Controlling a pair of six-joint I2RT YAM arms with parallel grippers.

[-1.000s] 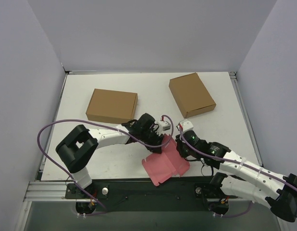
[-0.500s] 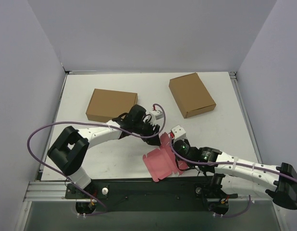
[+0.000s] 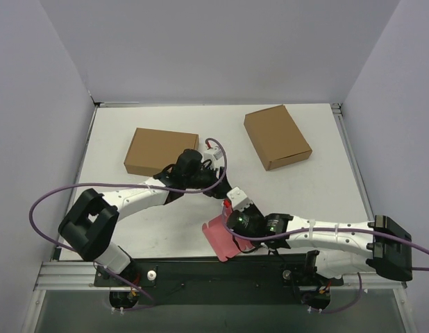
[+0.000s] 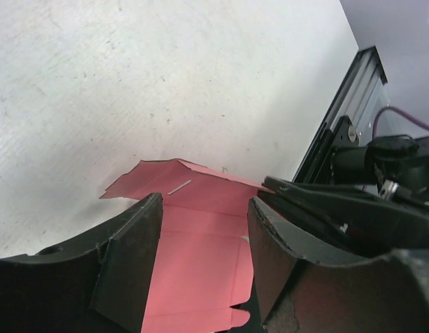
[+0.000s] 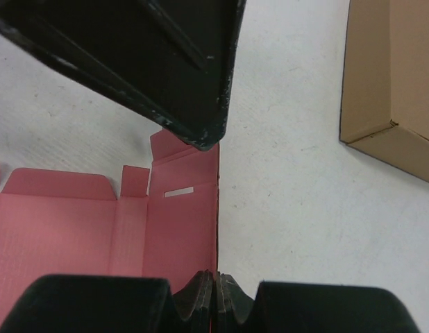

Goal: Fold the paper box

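Observation:
The pink paper box [image 3: 216, 239] is a die-cut sheet at the table's near edge, partly lifted. In the right wrist view it [image 5: 96, 229] shows creased panels, tabs and a slot. My right gripper [image 3: 230, 211] is shut on the sheet's right edge, its jaws [image 5: 216, 279] pressed together on the thin card. My left gripper [image 3: 218, 189] hovers open just beyond the sheet. In its wrist view the sheet [image 4: 200, 243] lies below and between the spread jaws of the left gripper [image 4: 204, 202]. One left finger [image 5: 180, 69] hangs over the sheet's far corner.
Two brown cardboard boxes sit farther back, one at the left [image 3: 161, 151] and one at the right [image 3: 277, 137]; the right one shows in the right wrist view [image 5: 395, 76]. The black rail [image 4: 346, 104] runs along the table's near edge, close beside the sheet.
My right gripper has swung left with the pink sheet in its grip, and the sheet now stands more upright. My left gripper has drawn back toward the left brown box, off the sheet.

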